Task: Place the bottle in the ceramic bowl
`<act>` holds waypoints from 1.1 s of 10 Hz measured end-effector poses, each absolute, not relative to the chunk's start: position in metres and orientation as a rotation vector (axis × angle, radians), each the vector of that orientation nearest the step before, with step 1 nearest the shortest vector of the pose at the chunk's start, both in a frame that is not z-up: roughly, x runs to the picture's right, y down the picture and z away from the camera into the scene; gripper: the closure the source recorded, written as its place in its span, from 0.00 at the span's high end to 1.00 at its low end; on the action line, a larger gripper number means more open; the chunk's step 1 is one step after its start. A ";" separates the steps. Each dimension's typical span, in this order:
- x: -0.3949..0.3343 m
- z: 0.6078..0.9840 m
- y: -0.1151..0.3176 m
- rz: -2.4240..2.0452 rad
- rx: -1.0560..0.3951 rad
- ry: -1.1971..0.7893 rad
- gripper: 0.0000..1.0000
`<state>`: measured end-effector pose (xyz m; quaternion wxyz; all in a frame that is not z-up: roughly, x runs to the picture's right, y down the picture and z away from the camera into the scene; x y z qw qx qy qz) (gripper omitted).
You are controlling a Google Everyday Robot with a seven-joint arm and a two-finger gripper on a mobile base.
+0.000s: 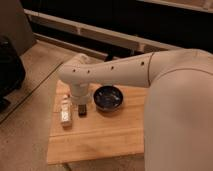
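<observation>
A light wooden table stands on a speckled beige floor. Behind it runs a dark wall crossed by pale rails. A black shape sits at the left.

Pale wood, matt and faintly grained, for the table. Glossy dark blue-black ceramic for the bowl, with a soft shine inside. Dull whitish plastic with a pale label for the bottle. Smooth white plastic shell with a slight sheen over the arm, down to the gripper, high over the table between bottle and bowl, well above a matt black bar. Rough, speckled, stone-like floor.
</observation>
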<state>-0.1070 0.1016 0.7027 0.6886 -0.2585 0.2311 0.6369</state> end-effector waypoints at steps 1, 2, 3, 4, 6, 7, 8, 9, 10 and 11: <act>-0.106 0.703 0.098 1.406 -0.549 0.501 0.65; -0.109 0.702 0.093 1.387 -0.522 0.475 0.65; -0.119 0.699 0.088 1.345 -0.483 0.412 0.65; -0.126 0.695 0.084 1.316 -0.461 0.365 0.65; -0.138 0.687 0.082 1.255 -0.417 0.282 0.65; -0.143 0.682 0.084 1.229 -0.398 0.247 0.65; -0.144 0.680 0.087 1.232 -0.393 0.238 0.65; -0.143 0.680 0.090 1.249 -0.395 0.232 0.65; -0.140 0.680 0.091 1.264 -0.395 0.235 0.65; -0.141 0.680 0.092 1.262 -0.397 0.234 0.65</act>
